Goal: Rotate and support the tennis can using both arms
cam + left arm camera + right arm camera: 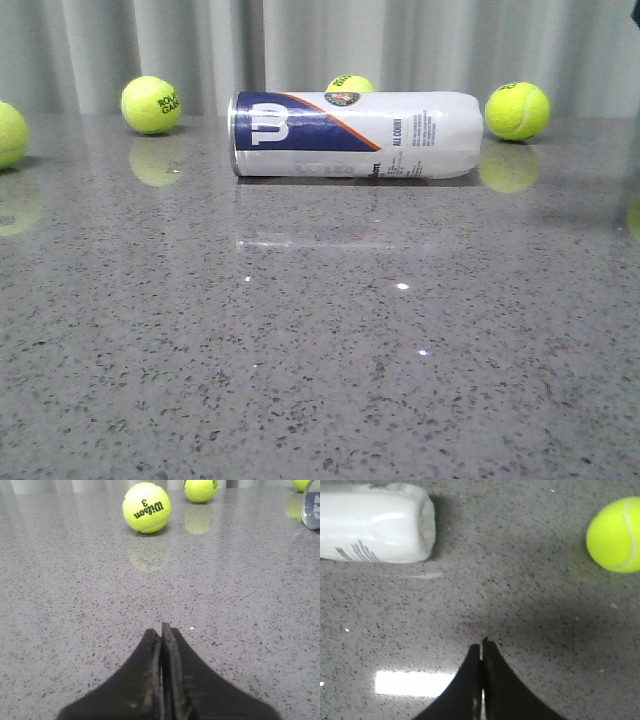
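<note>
The tennis can [355, 135] lies on its side at the back middle of the grey speckled table, metal rim to the left, navy and orange label facing me. In the right wrist view its whitish closed end [375, 522] shows, apart from my right gripper [481, 647], which is shut and empty over bare table. In the left wrist view only the can's rim end [312, 502] shows at the edge, far from my left gripper [162, 630], which is shut and empty. Neither arm shows in the front view.
Several yellow-green tennis balls stand around the can: one at the back left [151, 104], one at the far left edge [8, 133], one behind the can [350, 84], one to its right [517, 110]. Grey curtain behind the table.
</note>
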### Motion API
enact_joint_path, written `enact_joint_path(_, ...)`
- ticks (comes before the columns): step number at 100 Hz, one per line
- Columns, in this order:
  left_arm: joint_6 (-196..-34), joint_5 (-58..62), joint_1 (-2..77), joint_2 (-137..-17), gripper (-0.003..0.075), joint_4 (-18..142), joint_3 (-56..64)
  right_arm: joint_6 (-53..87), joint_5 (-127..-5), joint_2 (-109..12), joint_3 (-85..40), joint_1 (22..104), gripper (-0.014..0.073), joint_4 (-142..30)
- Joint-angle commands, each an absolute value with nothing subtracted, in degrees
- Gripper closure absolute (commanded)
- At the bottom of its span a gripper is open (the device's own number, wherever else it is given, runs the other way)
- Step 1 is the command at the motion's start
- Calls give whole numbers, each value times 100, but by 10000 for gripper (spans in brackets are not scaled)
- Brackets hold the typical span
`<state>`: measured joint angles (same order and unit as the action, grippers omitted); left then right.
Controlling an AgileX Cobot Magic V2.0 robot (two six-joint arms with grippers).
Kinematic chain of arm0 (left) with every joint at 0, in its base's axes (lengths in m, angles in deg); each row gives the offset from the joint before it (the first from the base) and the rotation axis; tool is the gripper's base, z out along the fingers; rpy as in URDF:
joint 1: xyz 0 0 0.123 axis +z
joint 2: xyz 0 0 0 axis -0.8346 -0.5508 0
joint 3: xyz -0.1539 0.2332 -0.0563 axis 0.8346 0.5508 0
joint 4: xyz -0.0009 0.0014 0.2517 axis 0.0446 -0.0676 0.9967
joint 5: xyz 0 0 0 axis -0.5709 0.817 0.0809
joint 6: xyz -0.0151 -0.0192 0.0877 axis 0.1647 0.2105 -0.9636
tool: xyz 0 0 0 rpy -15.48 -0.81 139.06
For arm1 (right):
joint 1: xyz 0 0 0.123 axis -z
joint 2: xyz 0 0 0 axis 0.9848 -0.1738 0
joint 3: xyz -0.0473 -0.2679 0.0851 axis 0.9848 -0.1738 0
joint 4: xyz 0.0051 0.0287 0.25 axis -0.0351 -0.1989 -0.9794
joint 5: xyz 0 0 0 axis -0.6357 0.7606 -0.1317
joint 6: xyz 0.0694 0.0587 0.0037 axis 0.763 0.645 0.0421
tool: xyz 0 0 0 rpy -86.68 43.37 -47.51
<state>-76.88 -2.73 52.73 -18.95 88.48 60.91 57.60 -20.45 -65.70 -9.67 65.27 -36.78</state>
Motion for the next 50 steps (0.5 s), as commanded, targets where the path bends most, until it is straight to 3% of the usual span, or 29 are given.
enact_joint_path(1, -7640, 178, 5255, -1665, 741, 8848, 6375, 5767, -2314, -6113, -1145, 6696, 629, -3641)
enact_joint_path(50, -7640, 178, 5255, -1665, 741, 8848, 6375, 5773, -3369, -4068, -3151, 6832, 629, -3734)
